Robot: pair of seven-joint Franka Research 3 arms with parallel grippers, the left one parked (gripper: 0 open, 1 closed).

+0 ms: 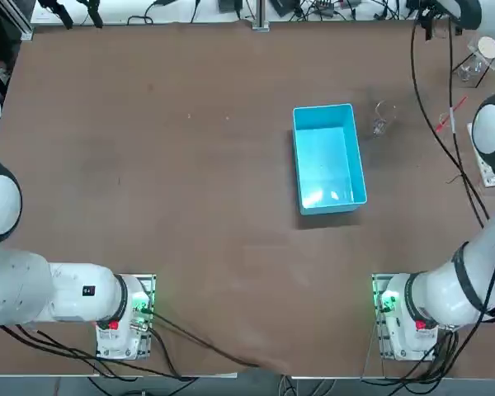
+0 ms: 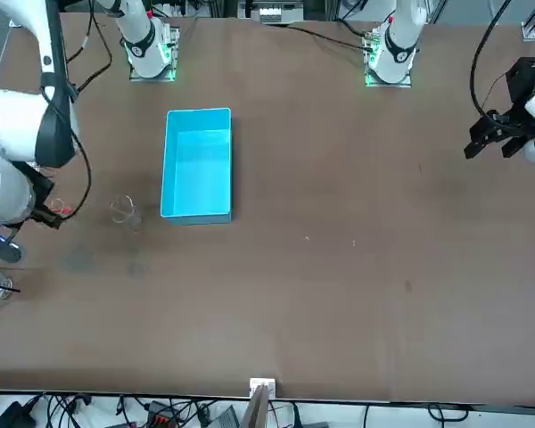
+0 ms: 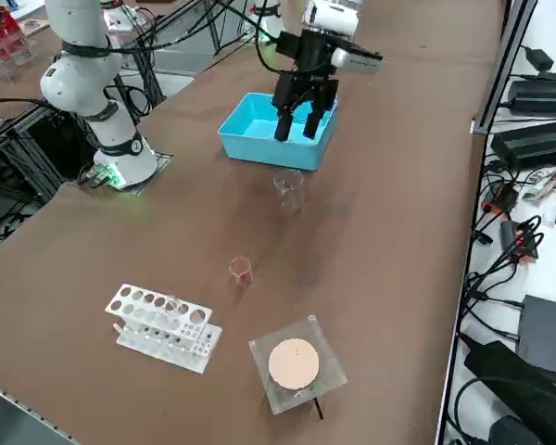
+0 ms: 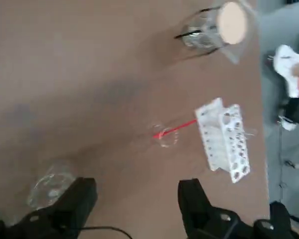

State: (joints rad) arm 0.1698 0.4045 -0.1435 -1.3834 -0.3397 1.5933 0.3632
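Brown bench [image 1: 190,206] spreads under everything you are working over. Your right gripper [image 3: 296,135] hangs high above it, fingers spread wide and holding nothing. Nearest to it is the clear beaker [image 3: 288,190], which stands upright near the blue bin [image 3: 259,151] without touching it. Farther toward the robot's right you have a small glass [image 3: 240,270] with something red in it. Beyond that are the white tube rack [image 3: 162,326] and a dish [image 3: 295,363] with a tan disc.
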